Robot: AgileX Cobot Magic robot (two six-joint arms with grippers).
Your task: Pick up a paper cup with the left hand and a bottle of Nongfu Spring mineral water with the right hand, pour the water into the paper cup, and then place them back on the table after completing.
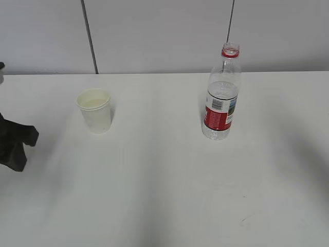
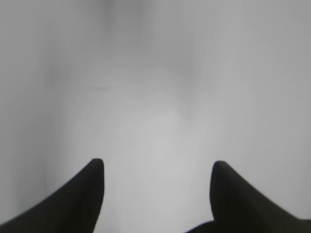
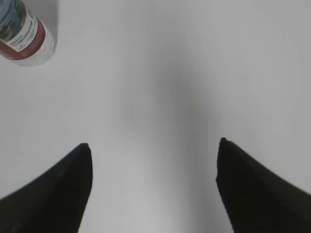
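Note:
A white paper cup stands upright on the white table, left of centre. A clear Nongfu Spring bottle with a red label and red neck ring stands uncapped, right of centre, with clear water in its lower part. Its base also shows in the right wrist view, top left. My left hand is at the left edge, well left of the cup; its gripper is open and empty over bare table. My right gripper is open and empty; that arm is out of the exterior view.
A grey wall with vertical seams runs behind the table's far edge. Faint scuffs mark the tabletop near the front right.

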